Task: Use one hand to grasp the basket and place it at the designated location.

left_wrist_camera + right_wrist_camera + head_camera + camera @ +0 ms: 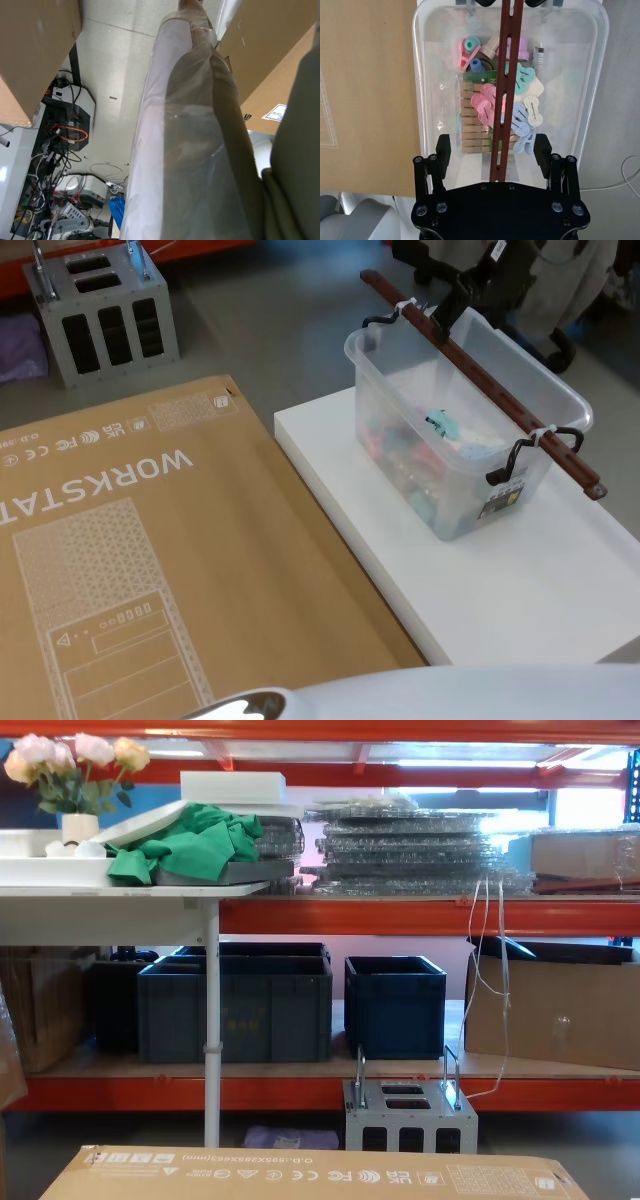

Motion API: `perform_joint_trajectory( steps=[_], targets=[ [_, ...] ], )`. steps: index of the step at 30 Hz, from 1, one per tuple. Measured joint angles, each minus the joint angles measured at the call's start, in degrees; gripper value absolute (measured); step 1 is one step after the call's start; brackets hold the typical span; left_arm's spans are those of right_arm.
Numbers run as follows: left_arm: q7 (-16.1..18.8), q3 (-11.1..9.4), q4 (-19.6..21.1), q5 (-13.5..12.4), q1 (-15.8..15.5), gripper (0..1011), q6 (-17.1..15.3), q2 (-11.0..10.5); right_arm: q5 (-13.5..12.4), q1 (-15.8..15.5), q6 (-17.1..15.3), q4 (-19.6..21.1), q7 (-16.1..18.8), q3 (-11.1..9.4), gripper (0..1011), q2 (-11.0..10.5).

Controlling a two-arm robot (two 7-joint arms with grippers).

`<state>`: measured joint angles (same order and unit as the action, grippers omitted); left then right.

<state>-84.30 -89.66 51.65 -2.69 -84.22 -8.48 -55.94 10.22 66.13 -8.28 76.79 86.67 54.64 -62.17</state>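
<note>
While the right gripper (492, 150) hangs open astride the basket's (420, 390) brown handle bar (504, 95), an off-centre clench could tip its clothespegs (475, 125).

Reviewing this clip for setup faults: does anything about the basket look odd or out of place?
The basket stands upright on the white platform, nothing spilled. Its handle is odd: a long reddish-brown slotted bar overhanging the rim at both ends. The right gripper hovers open above the bar.
</note>
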Motion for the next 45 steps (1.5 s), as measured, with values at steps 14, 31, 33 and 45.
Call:
perform_joint_trajectory(
  steps=[14,31,33,45],
  targets=[
    [0.00,0.00,0.00,0.00,0.00,0,0.00,0.00,0.03,-0.21,-0.26,0.00,0.21,-0.38,1001,-0.10],
    [0.00,0.00,0.00,0.00,0.00,0,0.00,0.00,0.03,-0.13,-0.20,-0.03,0.22,-0.22,1001,-0.03],
    [0.00,0.00,0.00,0.00,0.00,0,0.00,0.00,0.03,-0.12,-0.19,-0.03,0.22,-0.21,1002,-0.03],
    [0.00,0.00,0.00,0.00,0.00,0,0.00,0.00,0.03,-0.12,-0.15,-0.02,0.21,-0.18,1002,-0.03]
  ],
)
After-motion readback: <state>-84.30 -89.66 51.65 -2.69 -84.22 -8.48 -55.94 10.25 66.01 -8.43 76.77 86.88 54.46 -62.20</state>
